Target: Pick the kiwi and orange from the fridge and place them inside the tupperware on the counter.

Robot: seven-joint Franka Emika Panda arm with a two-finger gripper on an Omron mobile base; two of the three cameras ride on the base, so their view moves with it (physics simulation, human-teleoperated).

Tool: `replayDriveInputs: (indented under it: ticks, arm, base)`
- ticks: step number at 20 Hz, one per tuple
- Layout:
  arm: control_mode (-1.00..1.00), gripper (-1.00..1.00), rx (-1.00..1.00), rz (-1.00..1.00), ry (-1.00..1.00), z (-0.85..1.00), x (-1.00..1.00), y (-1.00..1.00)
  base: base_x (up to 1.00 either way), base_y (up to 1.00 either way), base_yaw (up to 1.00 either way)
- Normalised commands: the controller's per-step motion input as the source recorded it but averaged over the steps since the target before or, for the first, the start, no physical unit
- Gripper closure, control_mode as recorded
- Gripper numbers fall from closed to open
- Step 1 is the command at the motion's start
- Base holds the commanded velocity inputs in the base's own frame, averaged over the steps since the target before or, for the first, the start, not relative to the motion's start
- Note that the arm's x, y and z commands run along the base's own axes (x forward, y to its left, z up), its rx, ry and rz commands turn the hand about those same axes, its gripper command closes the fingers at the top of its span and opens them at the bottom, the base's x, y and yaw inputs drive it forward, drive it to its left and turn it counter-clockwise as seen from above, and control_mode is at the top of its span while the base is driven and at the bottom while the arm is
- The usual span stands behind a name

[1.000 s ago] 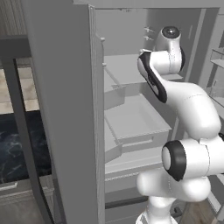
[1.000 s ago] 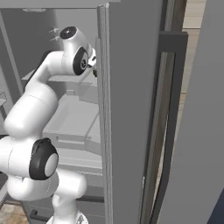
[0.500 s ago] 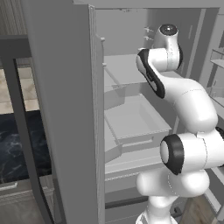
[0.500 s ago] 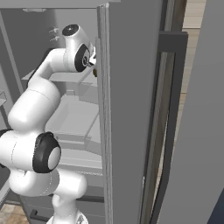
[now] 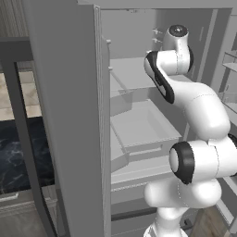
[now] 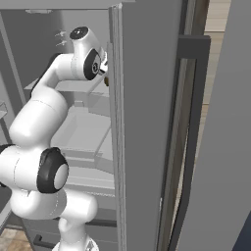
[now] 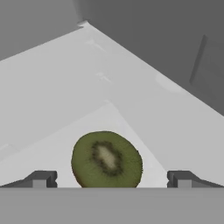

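Green-fleshed kiwi (image 7: pixel 106 159) lies centred between the spread gripper (image 7: pixel 111 179) fingertips.

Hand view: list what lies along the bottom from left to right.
Left fingertip → kiwi, cut face showing, on the pale fridge shelf → right fingertip. The jaws stand open, wide apart on either side of the kiwi.
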Motion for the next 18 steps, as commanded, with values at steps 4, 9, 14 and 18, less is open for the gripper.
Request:
replayDriveInputs:
  ticks: [4, 9, 14, 18]
  arm:
    - [-1.0, -1.0, 0.0, 0.0, 0.0, -0.05, 0.0, 0.0]
    - [-1.0, -1.0, 0.0, 0.0, 0.0, -0.07, 0.0, 0.0]
    - [-1.0, -1.0, 0.0, 0.0, 0.0, -0.08, 0.0, 0.0]
    - [-1.0, -1.0, 0.0, 0.0, 0.0, -0.05, 0.01, 0.0]
  base:
    - [0.0, 0.0, 0.0]
    - [0.0, 0.0, 0.0]
    - [0.0, 0.0, 0.0]
    - [0.0, 0.0, 0.0]
